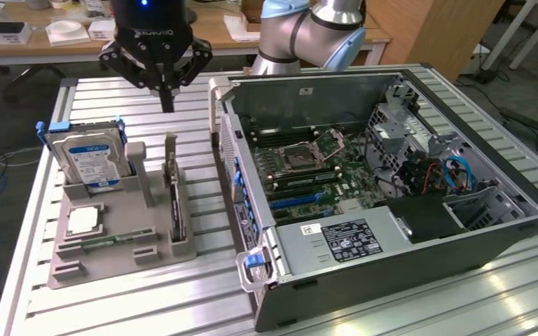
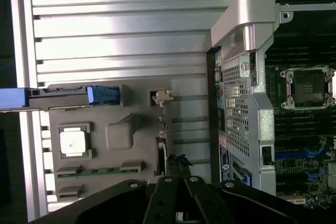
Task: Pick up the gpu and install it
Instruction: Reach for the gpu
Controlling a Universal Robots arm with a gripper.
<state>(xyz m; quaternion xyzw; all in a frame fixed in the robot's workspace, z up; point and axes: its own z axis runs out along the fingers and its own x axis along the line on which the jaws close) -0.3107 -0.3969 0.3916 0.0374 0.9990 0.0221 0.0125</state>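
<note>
Gripper [image 1: 167, 105] hangs over the slatted aluminium table [image 1: 138, 301], fingers pointing straight down. Jaws are pinched fully together with nothing between them.

The gpu [image 1: 176, 203] sits in the grey holder [image 1: 157, 241], in the slot on the side nearest the open pc case [image 1: 372, 84]. It stands on its long edge, so from here it reads as a thin black blade. Its long axis runs near-to-far in the exterior view, roughly parallel to the case's side wall. One end points toward the holder's far edge, the other toward the holder's near edge. It looks upright, not tilted.

The gripper is above the card, roughly in line with its long axis. Clear air between them, no contact.

Same holder, toward the exterior view's left: the hard drive [image 1: 89, 162] stands upright, with the cpu [image 1: 83, 221] lying flat and the memory stick [image 1: 110, 242] standing on its long edge in front of it.

The case lies on its side with the motherboard [image 1: 307, 168] exposed, just beside the holder.
</note>
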